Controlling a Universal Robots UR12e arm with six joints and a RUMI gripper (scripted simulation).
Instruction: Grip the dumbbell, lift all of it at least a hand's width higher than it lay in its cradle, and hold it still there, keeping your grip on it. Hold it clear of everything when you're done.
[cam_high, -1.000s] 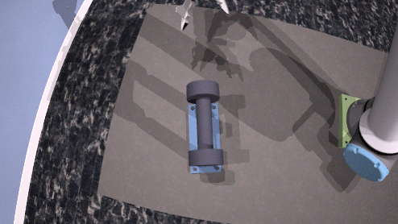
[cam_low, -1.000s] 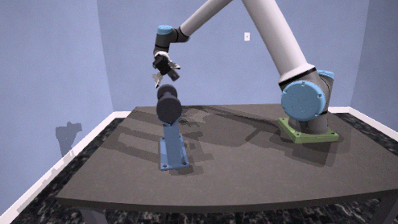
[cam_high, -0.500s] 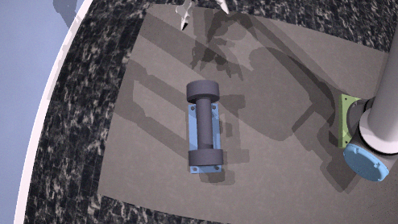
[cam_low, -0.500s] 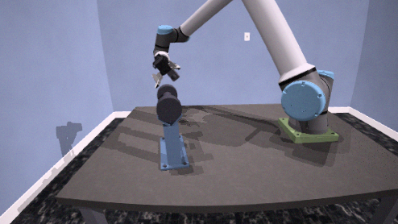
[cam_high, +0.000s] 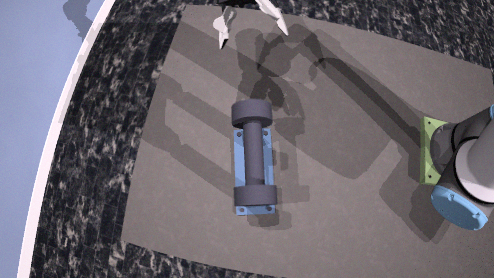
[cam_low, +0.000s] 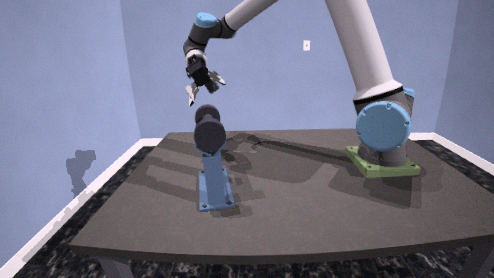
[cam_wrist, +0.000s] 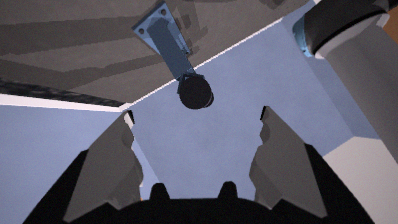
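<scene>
Dumbbell: a dark grey dumbbell (cam_high: 253, 152) with a round bar and two thick disc ends lies level in its cradle, near the middle of the table; one end points toward the far side, the other toward the near edge
Cradle: a pale blue metal stand (cam_low: 214, 185) with a bolted foot plate carries the bar high above the table; it holds only the dumbbell, and the disc ends overhang it at both ends
Table: a flat dark grey table top (cam_low: 310, 220) bears the cradle at centre-left and the arm's green base plate (cam_low: 361, 169) at the right
Gripper: the black two-jaw gripper with pale fingers (cam_low: 205, 87) hangs above and beyond the far disc, apart from it; jaws spread wide, nothing between them
Handling: probably heavy and rigid, with smooth, likely slippery surfaces; the discs look too broad for the jaws, so they are not the place to grasp
Grasp point: the middle of the bar, between the discs, for balance; an off-centre hold would likely let it tip
Progress: approach only; no contact yet
</scene>
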